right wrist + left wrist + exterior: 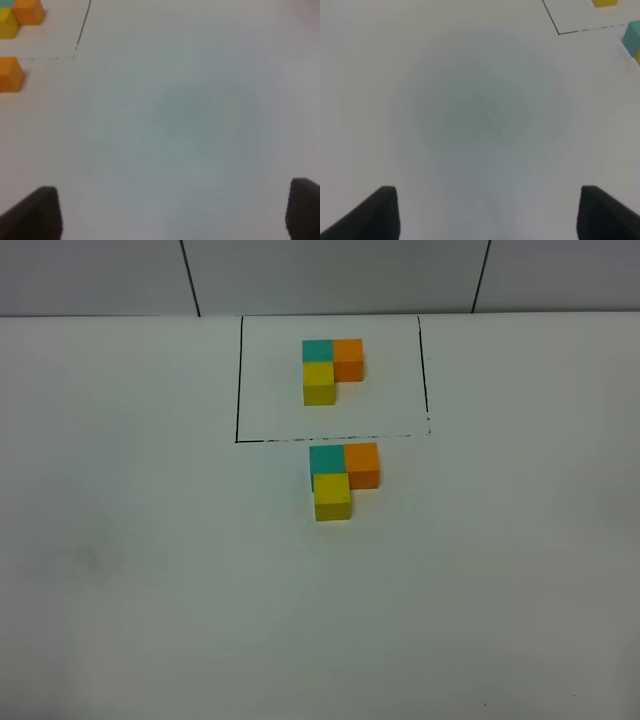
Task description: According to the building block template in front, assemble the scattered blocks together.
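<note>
The template, a teal [317, 350], orange [348, 358] and yellow [319, 383] cube cluster, sits inside the black outline [238, 390] at the back of the white table. Just in front of the outline, the unframed teal cube [326, 459], orange cube [362, 464] and yellow cube [332, 497] touch each other in the same L shape. Neither gripper shows in the high view. My left gripper [487, 212] is open over bare table, the teal cube [632, 37] at that view's edge. My right gripper [175, 212] is open, the orange cube [10, 74] at its view's edge.
The white table [150, 570] spreads on all sides of the blocks. A tiled wall [330, 275] rises behind the table's back edge. Part of the framed cluster shows in the right wrist view [22, 15].
</note>
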Controlling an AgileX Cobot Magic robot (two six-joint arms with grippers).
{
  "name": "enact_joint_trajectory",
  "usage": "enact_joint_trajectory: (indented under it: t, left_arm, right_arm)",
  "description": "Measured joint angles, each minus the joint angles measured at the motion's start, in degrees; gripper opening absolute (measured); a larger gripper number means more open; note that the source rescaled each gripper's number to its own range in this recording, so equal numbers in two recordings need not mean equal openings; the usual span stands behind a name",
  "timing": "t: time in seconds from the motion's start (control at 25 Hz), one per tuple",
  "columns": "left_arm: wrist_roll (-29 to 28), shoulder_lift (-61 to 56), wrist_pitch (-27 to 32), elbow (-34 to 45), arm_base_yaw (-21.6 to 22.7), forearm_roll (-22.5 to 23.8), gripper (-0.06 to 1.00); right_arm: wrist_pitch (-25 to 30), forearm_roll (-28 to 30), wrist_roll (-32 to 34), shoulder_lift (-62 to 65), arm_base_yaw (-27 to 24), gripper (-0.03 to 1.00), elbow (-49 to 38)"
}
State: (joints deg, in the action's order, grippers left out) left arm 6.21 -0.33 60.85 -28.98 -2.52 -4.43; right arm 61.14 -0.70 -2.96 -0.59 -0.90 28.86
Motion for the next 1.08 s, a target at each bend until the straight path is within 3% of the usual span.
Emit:
enact_joint_trajectory:
  t: [0.32, 1.08]
  left_arm:
    - [0.0, 0.0, 0.0, 0.0, 0.0, 0.0, 0.72]
    - [0.0, 0.0, 0.0, 0.0, 0.0, 0.0, 0.72]
  right_arm:
    - [0.0, -0.5, 0.0, 0.0, -4.2, 0.77, 0.0]
    - [0.0, -0.6, 0.0, 0.0, -4.4, 0.73, 0.0]
